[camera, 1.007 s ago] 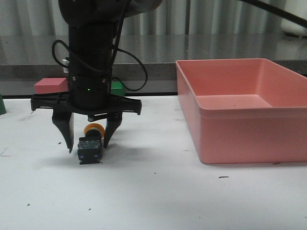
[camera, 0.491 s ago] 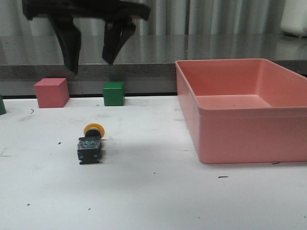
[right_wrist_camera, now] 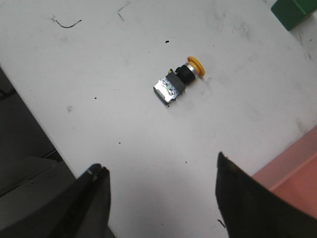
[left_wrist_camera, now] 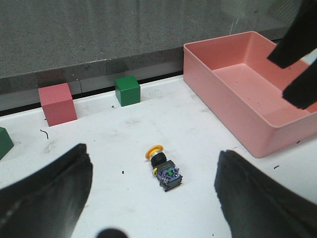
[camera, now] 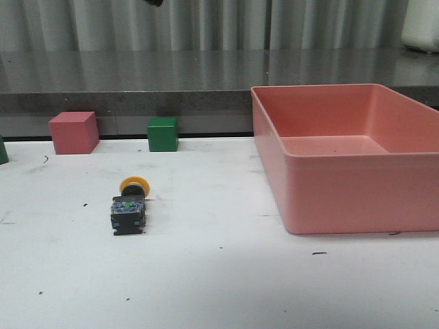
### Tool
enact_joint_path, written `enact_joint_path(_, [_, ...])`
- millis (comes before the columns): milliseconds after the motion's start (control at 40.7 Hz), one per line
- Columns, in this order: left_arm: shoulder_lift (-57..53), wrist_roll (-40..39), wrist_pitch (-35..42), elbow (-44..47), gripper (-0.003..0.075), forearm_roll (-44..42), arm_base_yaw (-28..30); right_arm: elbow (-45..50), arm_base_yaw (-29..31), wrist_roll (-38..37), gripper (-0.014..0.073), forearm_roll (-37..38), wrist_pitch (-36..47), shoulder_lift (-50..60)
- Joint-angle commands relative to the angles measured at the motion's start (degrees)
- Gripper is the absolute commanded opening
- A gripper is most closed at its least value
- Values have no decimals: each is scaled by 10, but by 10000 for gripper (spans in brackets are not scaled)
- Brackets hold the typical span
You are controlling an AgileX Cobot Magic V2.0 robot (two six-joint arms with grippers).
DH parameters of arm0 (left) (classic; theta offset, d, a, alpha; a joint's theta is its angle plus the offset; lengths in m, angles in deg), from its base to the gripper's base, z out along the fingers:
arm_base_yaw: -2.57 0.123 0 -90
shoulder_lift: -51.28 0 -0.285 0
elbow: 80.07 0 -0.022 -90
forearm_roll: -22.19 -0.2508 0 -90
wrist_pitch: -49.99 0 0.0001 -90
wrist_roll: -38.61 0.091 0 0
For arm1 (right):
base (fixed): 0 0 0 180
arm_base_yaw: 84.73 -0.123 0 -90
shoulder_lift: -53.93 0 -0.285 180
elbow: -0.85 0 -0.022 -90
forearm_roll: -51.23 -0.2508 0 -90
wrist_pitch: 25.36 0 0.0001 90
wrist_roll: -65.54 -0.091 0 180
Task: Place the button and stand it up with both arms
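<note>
A white table (camera: 226, 281) carries everything. The biggest item on it is a pink bin (camera: 350, 154) at the right side, open-topped. Near the back edge stand a pink cube (camera: 73, 132) and a green cube (camera: 163, 133), a little apart from each other. The button (camera: 129, 205) lies on its side in front of the cubes, well left of the bin, its yellow cap pointing toward the back and its black base toward the camera; nothing touches it. The left gripper (left_wrist_camera: 153, 198) hangs high above it with fingers spread wide and empty. The right gripper (right_wrist_camera: 163, 198) is likewise parted wide, holding nothing.
</note>
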Motion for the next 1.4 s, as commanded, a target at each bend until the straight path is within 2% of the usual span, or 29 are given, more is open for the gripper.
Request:
enact_joint_path(0, [6,0,46,-21,511,4,-4,45,2,6,480,-4,52,80])
enact_joint_path(221, [6,0,46,-21,511,4,-4,171,2,6,480,4,95,205])
enact_joint_path(565, [6,0,46,-21,511,4,-4,292,2,6,480,8,132,349])
enact_joint_path(1105, [6,0,46,-21,511,4,-4,518,2,6,480,9,239,594])
enact_joint_path(1375, [6,0,47,-21,511,4,-4,577,2,6,480,9,283,670])
